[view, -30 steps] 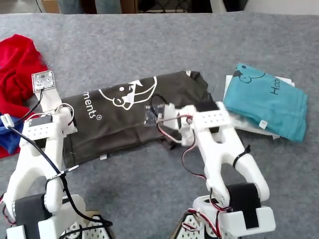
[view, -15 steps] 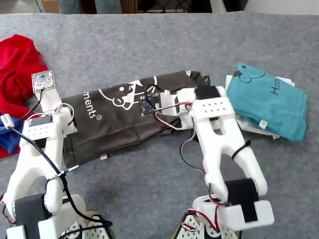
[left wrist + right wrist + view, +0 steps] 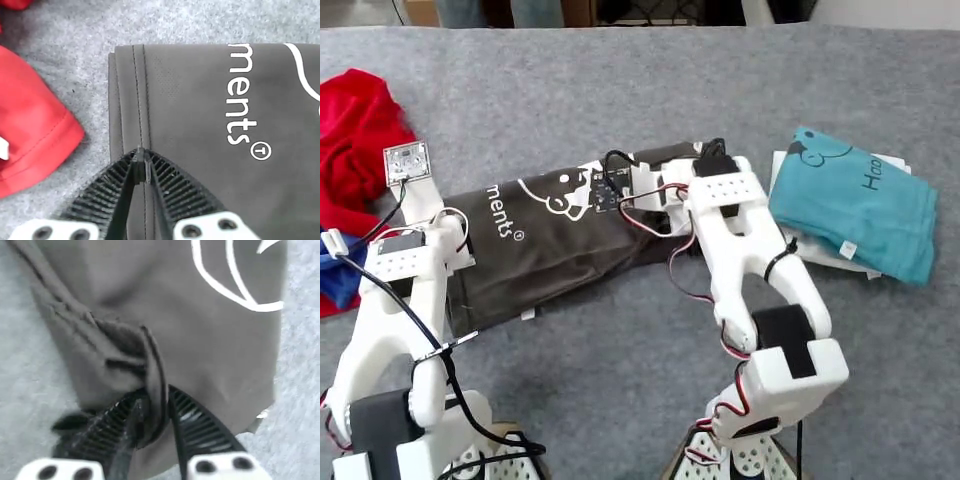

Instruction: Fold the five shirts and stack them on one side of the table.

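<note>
From the bottom edge of the high view, the left arm (image 3: pixel 395 310) rises straight up the left side. The right arm (image 3: pixel 750 270) leans from lower centre-right towards the middle of the frame. The left gripper (image 3: pixel 142 155) is pinched tight on the hem at the left end of the dark shirt (image 3: pixel 540 240), which lies lengthwise across the centre of the grey table (image 3: pixel 620 80). The right gripper (image 3: pixel 155 400) is clamped on a bunched fold of the same shirt, near its right end. In the past second the right arm has swung up and left from the shirt's near edge, dragging the fold up at the right end of the cloth; the left arm has held its place. A teal shirt (image 3: pixel 850 210) lies folded at the right, and a blue shirt (image 3: pixel 335 280) at the left edge. A red shirt (image 3: pixel 350 130) is heaped at upper left.
</note>
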Robot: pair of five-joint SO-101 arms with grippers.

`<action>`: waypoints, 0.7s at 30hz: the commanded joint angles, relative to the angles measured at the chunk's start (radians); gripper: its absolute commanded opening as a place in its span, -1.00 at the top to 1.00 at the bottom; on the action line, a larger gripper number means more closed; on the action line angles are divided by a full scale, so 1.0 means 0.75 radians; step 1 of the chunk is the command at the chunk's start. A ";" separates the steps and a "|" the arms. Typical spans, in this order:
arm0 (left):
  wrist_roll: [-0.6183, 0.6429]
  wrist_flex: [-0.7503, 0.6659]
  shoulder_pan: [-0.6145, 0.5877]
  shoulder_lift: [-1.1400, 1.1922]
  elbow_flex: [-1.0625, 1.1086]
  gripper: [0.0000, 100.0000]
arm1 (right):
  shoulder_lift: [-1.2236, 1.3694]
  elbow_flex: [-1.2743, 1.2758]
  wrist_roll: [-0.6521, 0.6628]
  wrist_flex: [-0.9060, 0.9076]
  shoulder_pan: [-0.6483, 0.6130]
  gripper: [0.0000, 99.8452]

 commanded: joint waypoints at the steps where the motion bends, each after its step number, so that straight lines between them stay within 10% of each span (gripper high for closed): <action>1: -0.012 -0.023 0.017 -0.006 -0.007 0.94 | -0.007 -0.075 0.012 -0.049 -0.012 0.74; 15: -0.012 -0.025 0.017 -0.006 -0.007 0.94 | -0.040 -0.105 -0.115 -0.434 0.098 0.63; 21: -0.012 -0.025 0.015 -0.006 -0.007 0.94 | -0.283 -0.214 -0.297 0.025 0.145 0.95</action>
